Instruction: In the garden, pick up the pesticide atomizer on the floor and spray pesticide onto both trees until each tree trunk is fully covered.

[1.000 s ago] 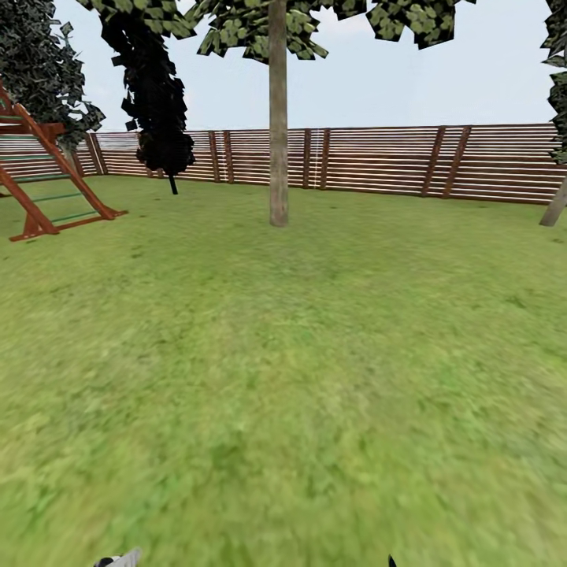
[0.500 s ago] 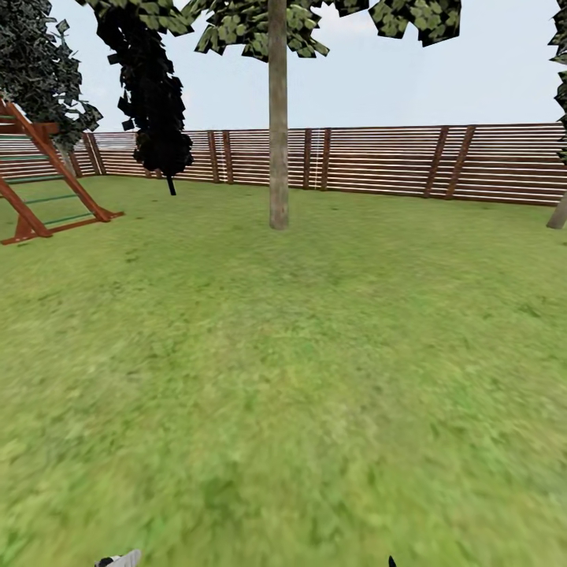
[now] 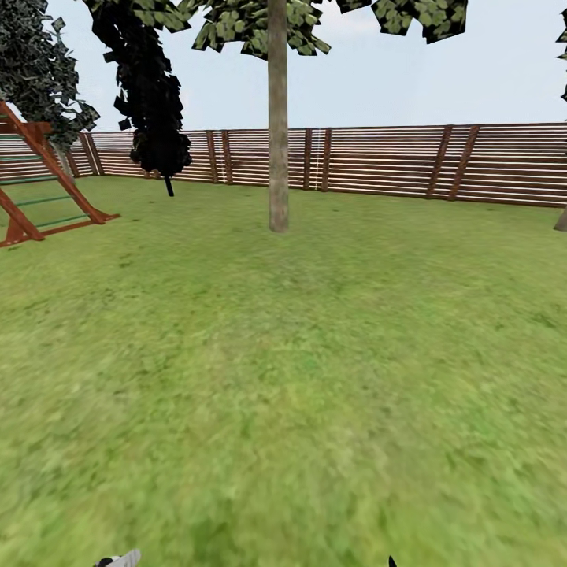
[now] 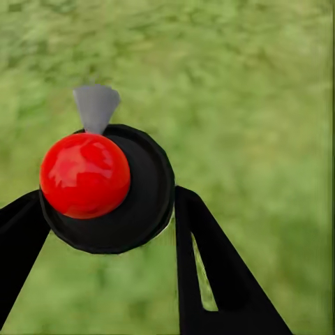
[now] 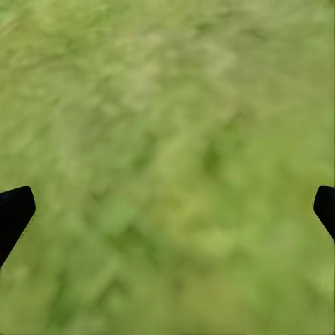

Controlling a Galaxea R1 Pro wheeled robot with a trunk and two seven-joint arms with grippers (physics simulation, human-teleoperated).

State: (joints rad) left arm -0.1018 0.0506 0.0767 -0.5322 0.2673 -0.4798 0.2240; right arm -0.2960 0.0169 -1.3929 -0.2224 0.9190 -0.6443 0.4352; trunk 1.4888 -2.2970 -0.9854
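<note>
Head view: the whole picture has spread outward over the last second. The climbing frame (image 3: 39,189) has slid towards the left edge, the far-right trunk (image 3: 561,220) has almost left the picture, and the middle trunk (image 3: 277,142) sits a touch lower. I read that as my own base rolling forward, not as anything in the garden moving. The middle trunk stands straight ahead and far off, in front of the fence (image 3: 378,161), with open grass (image 3: 283,378) between us. So I judge this to be the drive to the first tree, with spraying not yet begun. A dark ragged tree (image 3: 153,102) stands far left by the fence. At the near edge a whitish scrap (image 3: 118,561) pokes up on my left and a black sliver (image 3: 391,561) on my right; both are too small to name.

Left wrist view: the atomizer (image 4: 112,202) sits between the left fingers (image 4: 209,265). I take it for the atomizer from its round black body, its glossy red ball (image 4: 85,174) and the grey nozzle (image 4: 95,105) beyond. Both fingers touch the black body, so they are pinching it. Grass blurs past underneath. It is the only container here, and I cannot tell how much is inside.

Right wrist view: the right fingers (image 5: 14,209) are spread wide, one black tip at each edge, with nothing between them but blurred grass.
</note>
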